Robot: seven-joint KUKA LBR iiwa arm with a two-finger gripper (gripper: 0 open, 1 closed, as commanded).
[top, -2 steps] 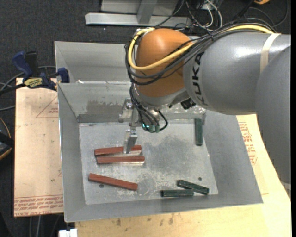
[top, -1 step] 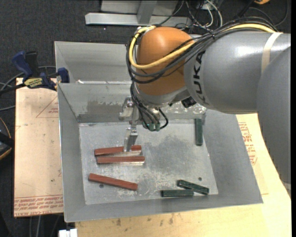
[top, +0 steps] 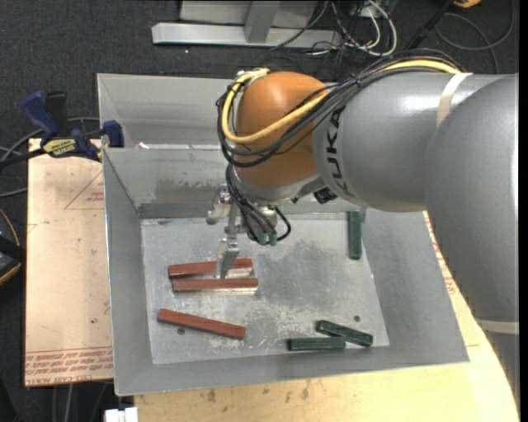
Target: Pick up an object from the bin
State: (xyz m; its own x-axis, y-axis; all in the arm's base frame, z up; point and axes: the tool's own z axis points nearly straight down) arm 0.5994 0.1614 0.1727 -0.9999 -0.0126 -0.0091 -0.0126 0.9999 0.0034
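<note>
Where two red-brown bars [top: 198,285] lay side by side left of the middle of the bin [top: 124,247], the gripper [top: 228,265] hung low over them; whether it was wide or narrow we could not tell.

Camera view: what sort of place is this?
Probably a robotics lab or test cell: a big grey KUKA arm reaching into a grey metal bin holding red-brown flat bars and dark green bars, with loose cables over the dark floor behind.

Dark carpet floor [top: 58,41], tangled cables [top: 365,33]
</note>
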